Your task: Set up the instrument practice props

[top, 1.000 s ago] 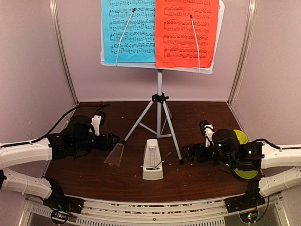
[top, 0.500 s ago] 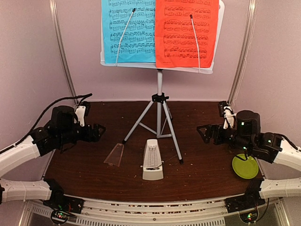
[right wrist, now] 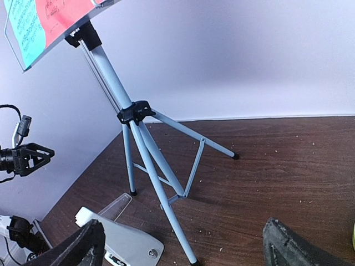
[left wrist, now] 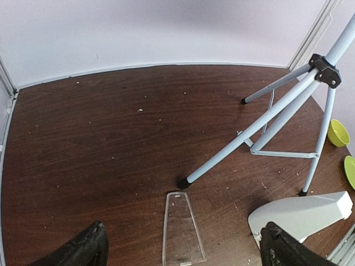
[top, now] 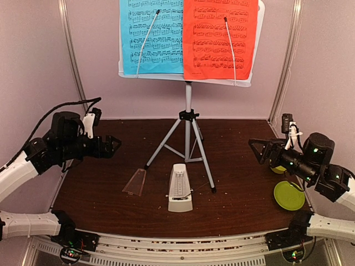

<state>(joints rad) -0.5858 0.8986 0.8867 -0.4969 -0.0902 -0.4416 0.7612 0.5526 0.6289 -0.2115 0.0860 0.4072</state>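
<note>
Seemingly little remained: the white perforated music-stand desk on its grey folding tripod [top: 188, 102] stood mid-table, carrying the blue printed music sheet [top: 151, 36] and the red printed music sheet [top: 219, 39]. The small white pyramid metronome [top: 180, 188] stood upright by the tripod's feet. The left gripper [top: 113, 146] and right gripper [top: 255, 151] hung empty, fingers apart. Only the top view showed both sheets whole.

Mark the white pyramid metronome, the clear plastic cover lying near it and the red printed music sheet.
white pyramid metronome [top: 180, 191]: top view, its front face.
clear plastic cover [top: 135, 182]: top view, its middle.
red printed music sheet [top: 213, 41]: top view, centre of the page.
</note>
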